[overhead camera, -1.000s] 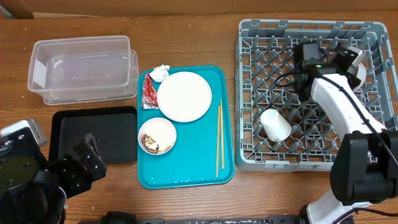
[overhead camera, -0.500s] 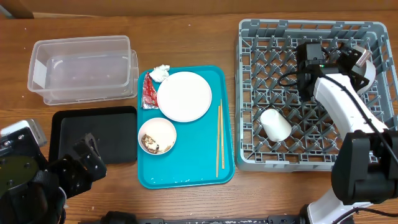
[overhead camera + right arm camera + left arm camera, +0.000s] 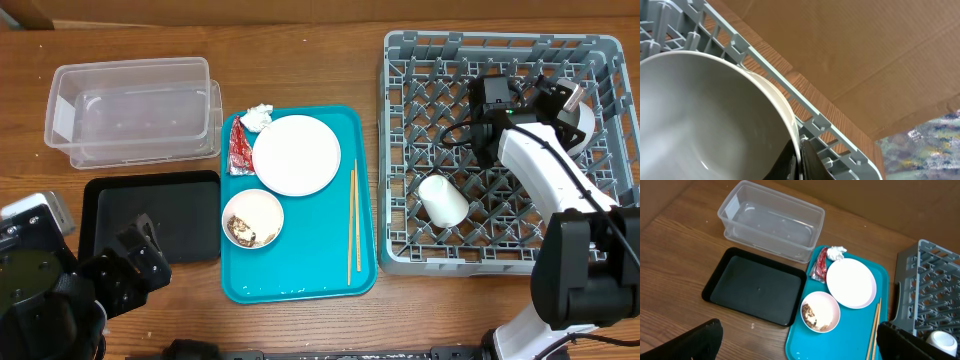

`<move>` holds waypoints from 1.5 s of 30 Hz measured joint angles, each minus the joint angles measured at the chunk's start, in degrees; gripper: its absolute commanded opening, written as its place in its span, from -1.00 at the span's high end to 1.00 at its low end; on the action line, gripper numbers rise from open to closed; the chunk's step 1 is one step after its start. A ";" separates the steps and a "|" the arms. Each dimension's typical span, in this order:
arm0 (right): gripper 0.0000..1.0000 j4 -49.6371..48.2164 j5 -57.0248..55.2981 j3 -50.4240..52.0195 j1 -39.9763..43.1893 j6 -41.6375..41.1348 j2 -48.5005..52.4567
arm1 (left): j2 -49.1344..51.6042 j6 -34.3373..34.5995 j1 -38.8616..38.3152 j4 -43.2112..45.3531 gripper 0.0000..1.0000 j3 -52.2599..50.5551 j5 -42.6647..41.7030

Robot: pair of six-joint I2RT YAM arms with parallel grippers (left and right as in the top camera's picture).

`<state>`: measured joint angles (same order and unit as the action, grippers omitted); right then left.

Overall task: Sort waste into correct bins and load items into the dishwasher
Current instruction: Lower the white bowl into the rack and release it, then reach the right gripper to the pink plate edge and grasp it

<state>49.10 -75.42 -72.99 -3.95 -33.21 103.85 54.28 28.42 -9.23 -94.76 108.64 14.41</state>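
My right gripper (image 3: 572, 98) is shut on the rim of the white bowl (image 3: 585, 112), held on edge inside the grey dish rack (image 3: 400, 250) near its far right wall; the right wrist view shows the fingers (image 3: 799, 155) pinching the bowl (image 3: 705, 115). A white cup (image 3: 443, 200) lies in the rack. My left gripper (image 3: 135, 262) is open and empty by the black tray (image 3: 180, 215). On the teal tray (image 3: 320, 270) are the pink plate (image 3: 296, 154), a small pinkish bowl (image 3: 252, 219) with rice and scraps, chopsticks (image 3: 352, 225), a red wrapper (image 3: 238, 148) and a tissue (image 3: 257, 117).
The clear tub (image 3: 133, 110) stands at the back left, behind the black tray. In the left wrist view the tub (image 3: 771, 220), black tray (image 3: 755, 286), plate (image 3: 850, 283) and rack corner (image 3: 920, 295) all show. A cardboard wall rises behind the rack (image 3: 805, 120).
My right gripper has barely moved with the white bowl, still near the rack's right wall. The left arm has not moved.
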 measured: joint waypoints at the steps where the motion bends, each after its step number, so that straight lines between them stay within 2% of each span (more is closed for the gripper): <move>1: 0.92 0.04 0.04 0.00 -0.37 0.09 0.26 | 0.00 0.00 0.00 -0.02 -1.00 0.00 0.00; 27: 0.91 4.26 -4.83 0.04 -13.29 0.79 2.67 | 0.00 0.00 0.00 0.00 -1.00 0.00 0.00; 29: 0.77 5.09 -4.92 0.07 -13.84 0.81 2.67 | 0.00 0.00 0.00 -0.02 -1.00 0.00 0.00; 33: 0.28 6.34 -3.80 0.04 -16.76 0.59 2.71 | 0.00 0.00 0.00 0.00 -1.00 0.00 0.00; 39: 0.20 12.24 -1.81 -2.21 -22.51 0.63 2.78 | 0.00 0.00 0.00 -0.02 -1.00 0.00 0.02; 45: 0.20 17.94 6.45 -15.32 -28.30 1.16 2.80 | 0.00 0.00 0.00 -0.02 -1.00 0.00 0.02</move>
<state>67.05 -68.97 -88.31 -32.25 -32.05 106.65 54.28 28.42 -9.23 -94.78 108.64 14.44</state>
